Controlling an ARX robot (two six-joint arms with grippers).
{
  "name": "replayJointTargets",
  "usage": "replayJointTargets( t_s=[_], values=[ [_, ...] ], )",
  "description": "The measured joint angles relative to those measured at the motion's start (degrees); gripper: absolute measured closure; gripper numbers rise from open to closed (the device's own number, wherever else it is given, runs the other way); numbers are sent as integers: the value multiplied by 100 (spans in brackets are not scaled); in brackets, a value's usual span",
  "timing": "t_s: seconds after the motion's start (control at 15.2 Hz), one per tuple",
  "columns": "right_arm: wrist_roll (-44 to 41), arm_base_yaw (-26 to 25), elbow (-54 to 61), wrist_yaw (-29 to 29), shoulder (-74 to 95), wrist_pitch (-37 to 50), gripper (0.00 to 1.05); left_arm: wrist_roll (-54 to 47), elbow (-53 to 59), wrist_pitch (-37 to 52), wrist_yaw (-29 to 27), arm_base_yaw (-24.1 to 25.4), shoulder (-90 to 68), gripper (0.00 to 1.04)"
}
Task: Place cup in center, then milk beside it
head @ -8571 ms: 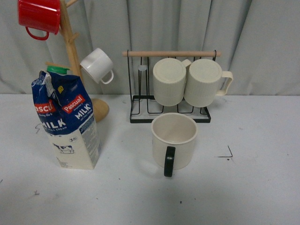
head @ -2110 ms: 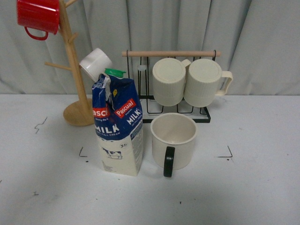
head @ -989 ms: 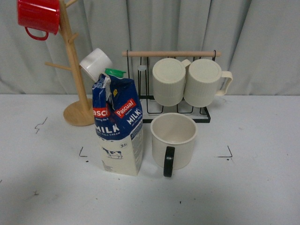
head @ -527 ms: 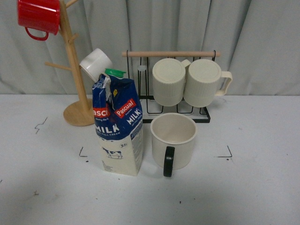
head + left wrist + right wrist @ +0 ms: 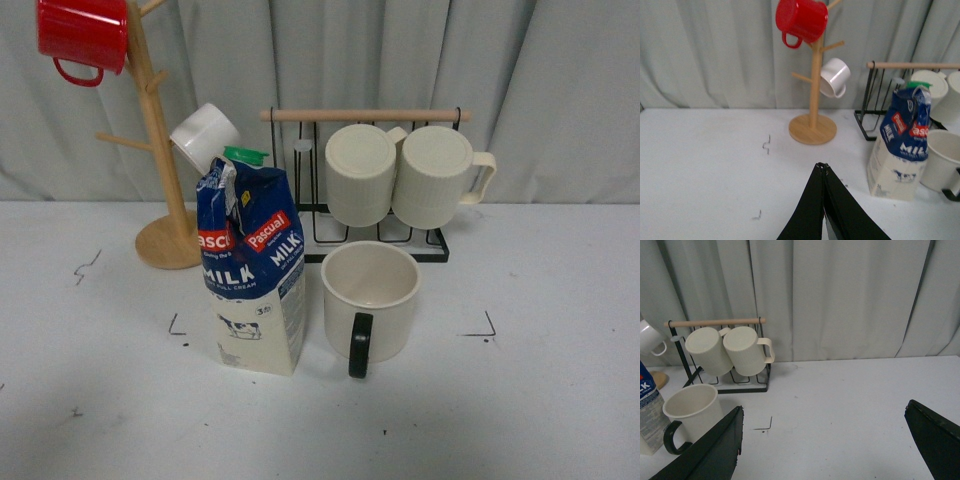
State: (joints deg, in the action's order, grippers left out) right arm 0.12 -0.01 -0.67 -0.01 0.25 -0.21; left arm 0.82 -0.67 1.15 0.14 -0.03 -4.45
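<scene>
The cup (image 5: 371, 298), a wide cream mug with a black handle toward me, stands upright inside the center (image 5: 440, 345), the white patch framed by black corner marks. The milk (image 5: 253, 270), blue-topped with a green cap, stands upright just left of the cup, close beside it. Both also show in the left wrist view: the milk (image 5: 900, 145) and the cup (image 5: 944, 160). The right wrist view shows the cup (image 5: 692, 412) and the milk's edge (image 5: 647, 415). My left gripper (image 5: 823, 167) is shut and empty, well left of the milk. My right gripper (image 5: 825, 440) is open and empty, right of the cup. Neither arm shows in the front view.
A black wire rack (image 5: 365, 245) behind the cup holds two ribbed cream mugs (image 5: 405, 175). A wooden mug tree (image 5: 160, 180) at back left carries a red mug (image 5: 85, 35) and a small white mug (image 5: 205, 135). A grey curtain hangs behind.
Over the last second nothing has visibly moved. Compared with 8.6 s ago, the milk has moved right from the far left to stand beside the cup.
</scene>
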Motion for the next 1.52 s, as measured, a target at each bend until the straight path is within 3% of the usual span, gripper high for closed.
replayJointTargets(
  t_s=[0.33,0.46,0.59,0.66,1.52],
  values=[
    [0,0,0,0,0,2,6,2,2,-140,-15,0,407,103],
    [2,0,0,0,0,0,6,2,2,-136,-15,0,407,88],
    [0,0,0,0,0,2,6,2,2,-136,-15,0,407,22],
    [2,0,0,0,0,2,6,-4,2,-136,-15,0,407,5],
    [2,0,0,0,0,2,6,-2,2,-136,-15,0,407,7]
  ],
)
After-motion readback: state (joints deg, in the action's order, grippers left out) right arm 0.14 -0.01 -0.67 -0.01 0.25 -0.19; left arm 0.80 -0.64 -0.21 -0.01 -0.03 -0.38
